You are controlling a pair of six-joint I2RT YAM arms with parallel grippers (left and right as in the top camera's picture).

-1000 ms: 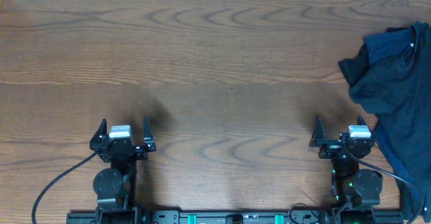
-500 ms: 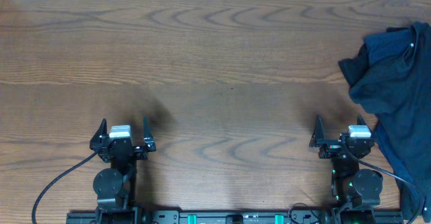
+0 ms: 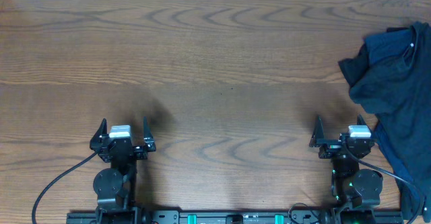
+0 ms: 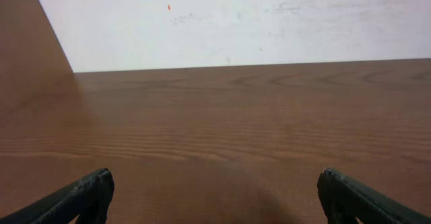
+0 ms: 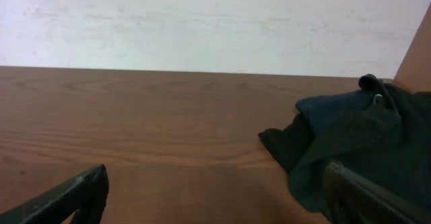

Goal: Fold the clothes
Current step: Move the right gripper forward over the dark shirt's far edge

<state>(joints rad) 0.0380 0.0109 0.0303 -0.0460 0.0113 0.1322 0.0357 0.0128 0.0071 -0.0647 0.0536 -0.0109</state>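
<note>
The left end effector [image 3: 124, 123] is held in the air near the front edge of the wooden counter [image 3: 215, 62], with its jaws standing wide apart and holding nothing. The right end effector [image 3: 340, 121] is also standing wide and empty. The clothes [image 3: 397, 76] are lying crumpled at the right side of the counter, just beside the right end effector.

The soft dark navy-blue fabric clothes [image 3: 397, 83] lie in a crumpled, unfolded heap at the right edge of the wooden desk [image 3: 215, 69]. The heap runs from the far right corner toward the near side and is cut off by the frame. One creased flap juts leftward. From the right wrist view the heap [image 5: 350, 143] looks almost black, with a raised fold on top.
</note>
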